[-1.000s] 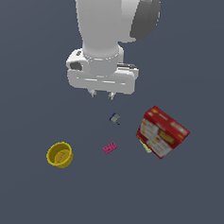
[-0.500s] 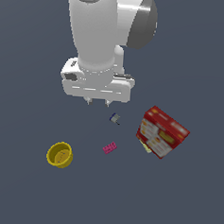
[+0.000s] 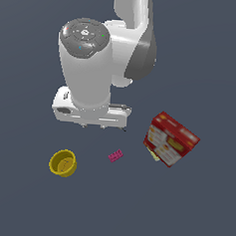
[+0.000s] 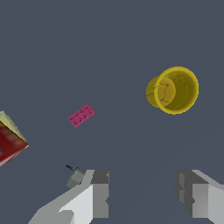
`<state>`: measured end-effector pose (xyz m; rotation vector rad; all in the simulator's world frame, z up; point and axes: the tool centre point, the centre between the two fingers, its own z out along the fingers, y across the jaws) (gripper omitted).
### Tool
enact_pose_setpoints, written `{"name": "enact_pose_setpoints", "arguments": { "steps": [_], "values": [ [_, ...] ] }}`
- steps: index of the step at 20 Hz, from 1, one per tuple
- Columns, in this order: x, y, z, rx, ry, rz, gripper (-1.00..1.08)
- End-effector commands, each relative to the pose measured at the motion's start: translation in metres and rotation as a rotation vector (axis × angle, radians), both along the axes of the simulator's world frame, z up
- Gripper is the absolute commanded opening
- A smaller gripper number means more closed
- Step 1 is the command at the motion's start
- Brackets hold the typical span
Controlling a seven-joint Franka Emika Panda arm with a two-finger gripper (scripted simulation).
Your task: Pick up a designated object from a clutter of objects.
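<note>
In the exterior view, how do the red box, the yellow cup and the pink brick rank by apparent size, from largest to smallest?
1. Red box, clearly the largest.
2. Yellow cup, roughly half the box.
3. Pink brick, by far the smallest.
All three lie on the same floor, so nearness to the camera hardly affects this order.

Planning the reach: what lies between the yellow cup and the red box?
Only the pink brick lies between the yellow cup and the red box, seen in the exterior view.

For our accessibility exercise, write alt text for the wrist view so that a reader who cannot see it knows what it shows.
An open two-fingered grey gripper hangs above a dark grey floor, holding nothing. Beyond it lie a small bright yellow round cup, a tiny pink flat brick, a tiny grey-blue piece beside one finger, and the corner of a red printed box at the edge.
</note>
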<state>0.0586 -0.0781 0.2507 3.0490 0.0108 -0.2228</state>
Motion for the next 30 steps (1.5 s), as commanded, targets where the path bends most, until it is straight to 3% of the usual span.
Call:
{"name": "enact_pose_setpoints", "arguments": {
  "steps": [1, 15, 23, 30],
  "values": [
    [0.011, -0.009, -0.014, -0.018, 0.025, 0.02, 0.28],
    [0.057, -0.059, -0.103, -0.121, 0.169, 0.132, 0.28],
    [0.066, -0.076, -0.14, -0.159, 0.225, 0.174, 0.28],
    [0.068, -0.081, -0.152, -0.171, 0.244, 0.187, 0.28]
  ]
}}
